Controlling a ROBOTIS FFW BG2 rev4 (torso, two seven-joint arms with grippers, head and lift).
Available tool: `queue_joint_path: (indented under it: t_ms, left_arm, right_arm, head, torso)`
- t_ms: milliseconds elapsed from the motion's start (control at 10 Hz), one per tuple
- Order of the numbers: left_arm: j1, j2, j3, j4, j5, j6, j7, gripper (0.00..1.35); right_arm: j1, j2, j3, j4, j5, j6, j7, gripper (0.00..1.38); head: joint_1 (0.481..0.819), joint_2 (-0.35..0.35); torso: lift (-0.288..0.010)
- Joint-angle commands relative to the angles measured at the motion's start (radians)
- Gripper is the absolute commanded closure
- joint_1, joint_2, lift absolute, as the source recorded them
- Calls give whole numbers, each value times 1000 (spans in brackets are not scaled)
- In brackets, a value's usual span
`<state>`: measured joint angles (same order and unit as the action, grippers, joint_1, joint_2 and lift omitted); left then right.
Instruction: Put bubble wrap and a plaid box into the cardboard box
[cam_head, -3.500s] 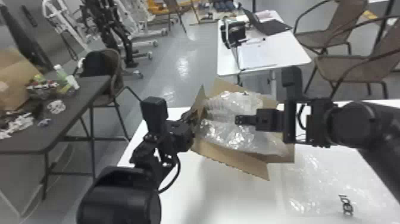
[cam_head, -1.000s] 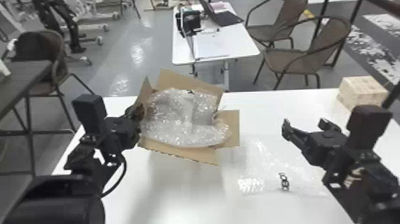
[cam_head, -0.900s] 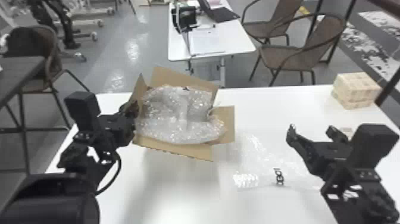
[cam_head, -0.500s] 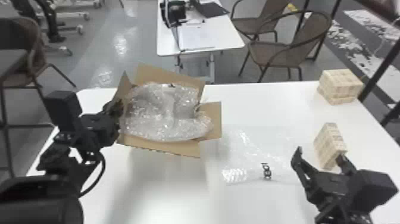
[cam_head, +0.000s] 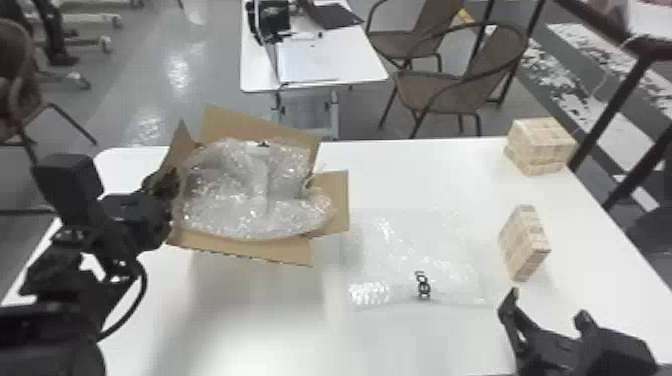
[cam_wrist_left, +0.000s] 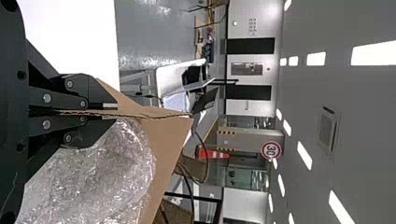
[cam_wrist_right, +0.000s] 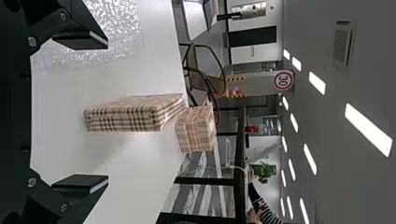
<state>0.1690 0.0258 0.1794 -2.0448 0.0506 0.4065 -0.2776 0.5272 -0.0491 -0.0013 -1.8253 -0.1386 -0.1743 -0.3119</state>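
A white table (cam_head: 425, 170) spreads below both claws; beyond stand chairs (cam_head: 440, 92) and another table (cam_head: 325, 62). The left claw (cam_head: 169, 187) grips a flap (cam_wrist_left: 152, 113) of the cardboard box (cam_head: 250, 250), bubble wrap (cam_head: 250, 200) inside. The right claw (cam_head: 546, 307) is empty, spread; ahead of it stands a plaid box (cam_head: 525, 242), farther ahead another (cam_head: 540, 145). Left of it, a clear sheet (cam_head: 395, 250) bears dark print (cam_head: 423, 287).
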Motion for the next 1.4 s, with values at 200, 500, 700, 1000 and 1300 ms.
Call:
queue_joint_path:
  t_ms: [200,500,700,1000,1300]
  left_arm:
    - [1,-3,2,0,-2,2,0,1220]
    - [1,-4,0,0,2,2,0,1220]
    - [1,-4,0,0,3,0,0,1220]
    - [3,-6,-1,2,5,-2,0,1220]
    - [3,-6,-3,2,5,-2,0,1220]
  right_arm:
    - [-27,-20,-92,37,-102,21,99,268]
    - [-122,-28,-131,135,-130,38,232,268]
    - [-184,-29,-161,209,-139,50,329,268]
    - [-270,-61,-171,287,-130,64,425,268]
    - [-345,-71,-172,334,-101,76,467,268]
  head:
    - [695,-68]
    - [695,-87]
    - [695,-86]
    - [695,-85]
    - [695,-80]
  torso:
    - [-110]
    - [-110]
    - [-110]
    - [-110]
    - [-110]
